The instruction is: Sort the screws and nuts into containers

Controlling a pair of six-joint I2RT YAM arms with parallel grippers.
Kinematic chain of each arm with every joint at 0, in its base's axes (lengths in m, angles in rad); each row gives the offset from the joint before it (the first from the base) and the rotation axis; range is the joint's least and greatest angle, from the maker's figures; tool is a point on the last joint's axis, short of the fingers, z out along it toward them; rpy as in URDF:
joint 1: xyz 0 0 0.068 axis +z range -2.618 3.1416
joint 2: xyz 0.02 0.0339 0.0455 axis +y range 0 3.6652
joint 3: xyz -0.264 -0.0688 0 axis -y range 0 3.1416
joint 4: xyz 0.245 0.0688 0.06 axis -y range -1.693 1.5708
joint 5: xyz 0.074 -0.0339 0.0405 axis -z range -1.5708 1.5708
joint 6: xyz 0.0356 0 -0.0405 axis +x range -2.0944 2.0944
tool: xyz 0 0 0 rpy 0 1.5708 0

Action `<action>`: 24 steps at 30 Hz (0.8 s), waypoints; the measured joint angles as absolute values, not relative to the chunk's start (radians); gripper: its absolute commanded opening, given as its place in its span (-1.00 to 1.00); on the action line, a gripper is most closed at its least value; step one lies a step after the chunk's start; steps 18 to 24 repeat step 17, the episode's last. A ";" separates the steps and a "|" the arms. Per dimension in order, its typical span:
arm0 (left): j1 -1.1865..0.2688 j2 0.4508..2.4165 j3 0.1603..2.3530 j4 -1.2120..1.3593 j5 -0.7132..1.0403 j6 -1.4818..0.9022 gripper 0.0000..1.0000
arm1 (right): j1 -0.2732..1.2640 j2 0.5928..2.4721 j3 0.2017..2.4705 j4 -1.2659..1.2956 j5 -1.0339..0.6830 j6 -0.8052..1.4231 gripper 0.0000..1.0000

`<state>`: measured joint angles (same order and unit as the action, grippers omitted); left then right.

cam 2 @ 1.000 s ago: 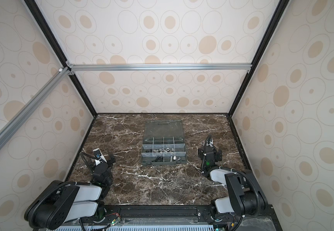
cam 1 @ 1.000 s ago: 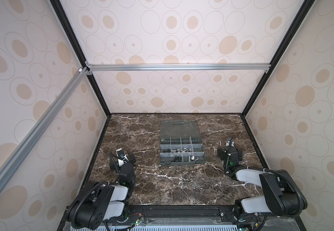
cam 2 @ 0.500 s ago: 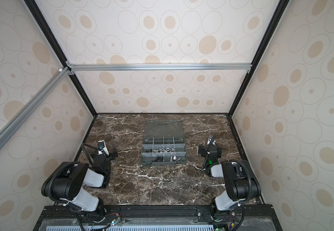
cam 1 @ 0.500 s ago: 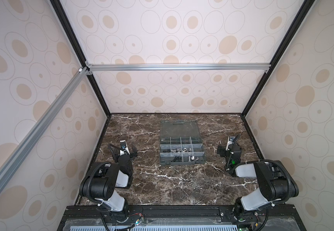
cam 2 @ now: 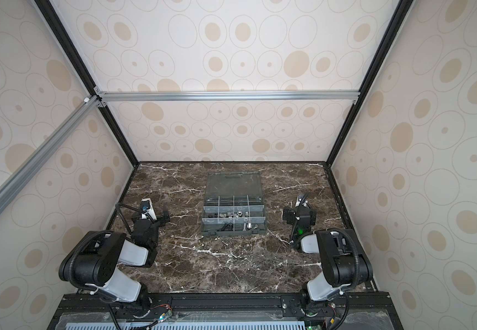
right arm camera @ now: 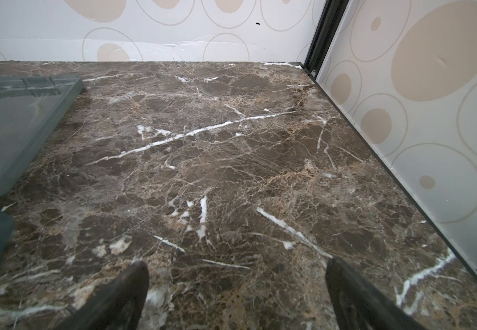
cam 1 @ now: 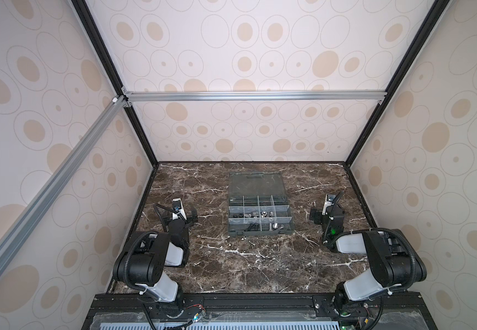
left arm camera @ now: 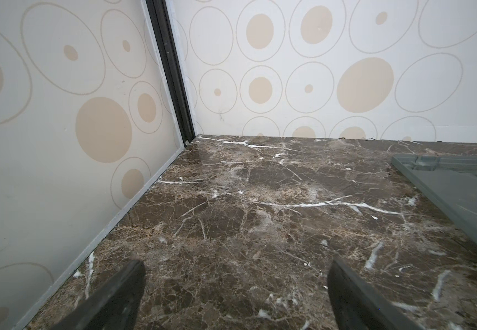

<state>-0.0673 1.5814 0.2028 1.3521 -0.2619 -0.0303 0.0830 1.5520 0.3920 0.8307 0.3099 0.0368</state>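
Looking at it, left fingers (left arm camera: 111,297) and right fingers (right arm camera: 117,297) are both spread wide and empty, box (cam 1: 260,233) of screws and nuts (cam 1: 255,215) sitting dead between them.

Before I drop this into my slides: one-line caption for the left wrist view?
Open left gripper over brown marble tabletop, organizer box's clear lid lying alongside, patterned walls beyond.

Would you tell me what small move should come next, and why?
Probably swing the right gripper over the organizer box: that gripper and the left gripper stand open and empty at its sides, while the screws and nuts lie in its compartments.
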 measured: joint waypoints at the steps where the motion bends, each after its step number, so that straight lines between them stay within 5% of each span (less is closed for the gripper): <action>1: -0.067 1.582 0.203 1.352 -0.260 -0.030 0.98 | 0.083 1.552 0.392 0.831 0.310 0.037 0.99; 24: -0.067 1.581 0.203 1.352 -0.259 -0.030 0.98 | 0.083 1.552 0.400 0.823 0.310 0.039 0.99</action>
